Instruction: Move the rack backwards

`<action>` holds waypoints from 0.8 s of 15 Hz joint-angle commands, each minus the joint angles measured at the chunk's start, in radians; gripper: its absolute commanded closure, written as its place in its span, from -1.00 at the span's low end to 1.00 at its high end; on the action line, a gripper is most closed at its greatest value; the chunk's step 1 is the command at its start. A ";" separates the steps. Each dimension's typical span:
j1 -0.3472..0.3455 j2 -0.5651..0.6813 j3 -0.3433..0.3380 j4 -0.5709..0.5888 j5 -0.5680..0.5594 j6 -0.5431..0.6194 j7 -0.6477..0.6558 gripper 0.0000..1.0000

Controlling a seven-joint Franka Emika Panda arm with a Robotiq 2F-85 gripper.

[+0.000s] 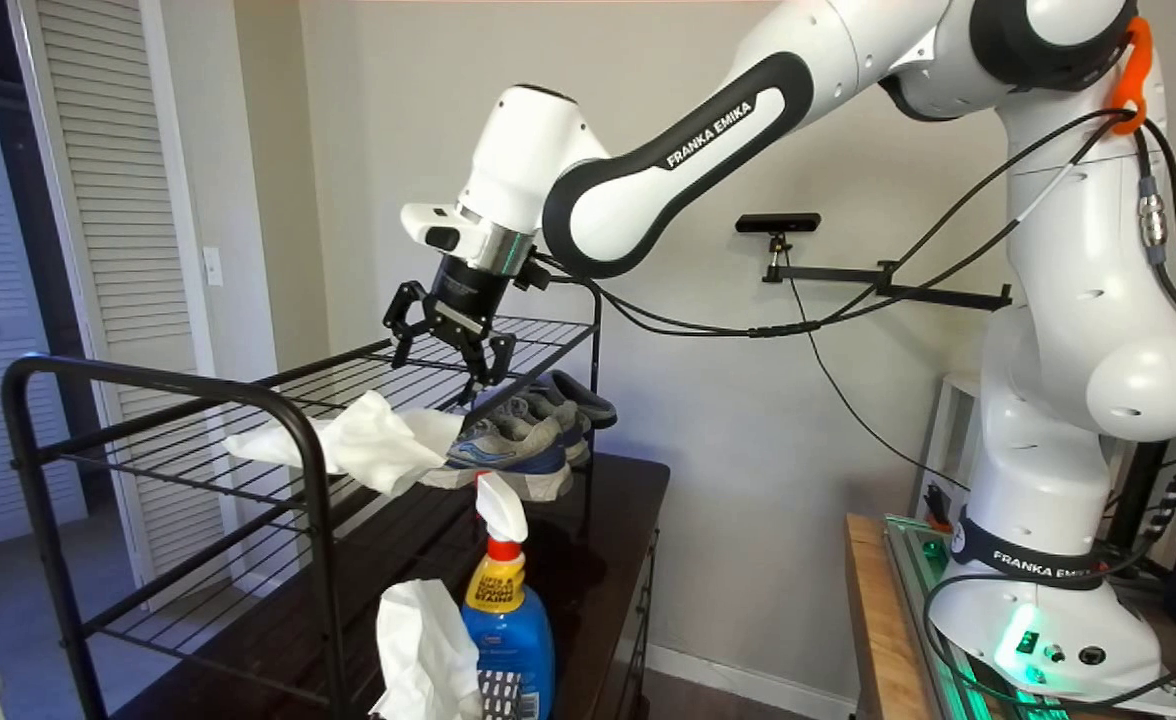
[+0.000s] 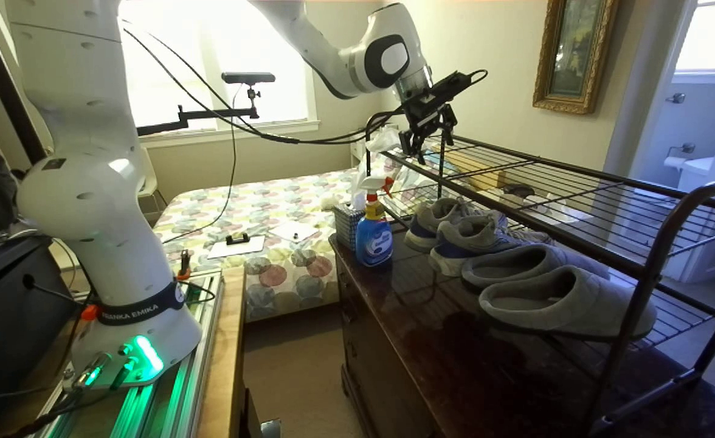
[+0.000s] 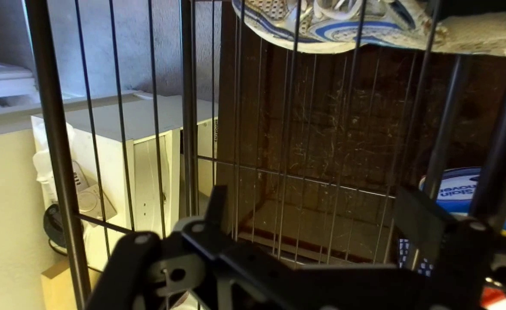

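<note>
Black hoop-ended metal wire rack (image 1: 317,490) on a dark brown wooden dresser (image 2: 442,328)
Black two-fingered gripper (image 1: 436,375) low over the slatted shelf (image 2: 567,188), jaws spread wide

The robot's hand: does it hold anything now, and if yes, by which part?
Nothing is held. The hand is open at the rack, its fingers spread wide apart, gripping no part of it.

White glare blows out the large window (image 2: 217,42).
</note>
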 commanded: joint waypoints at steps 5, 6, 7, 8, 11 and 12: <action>0.021 0.016 -0.014 0.012 -0.104 0.019 0.114 -1.00; 0.027 0.020 -0.015 0.026 -0.128 -0.003 0.125 -1.00; 0.032 0.035 -0.012 0.060 -0.143 -0.025 0.130 -1.00; 0.029 0.055 0.001 0.101 -0.120 -0.083 0.099 -1.00; 0.028 0.096 0.021 0.189 -0.069 -0.219 0.042 -1.00; 0.028 0.113 0.026 0.219 -0.058 -0.258 0.033 -1.00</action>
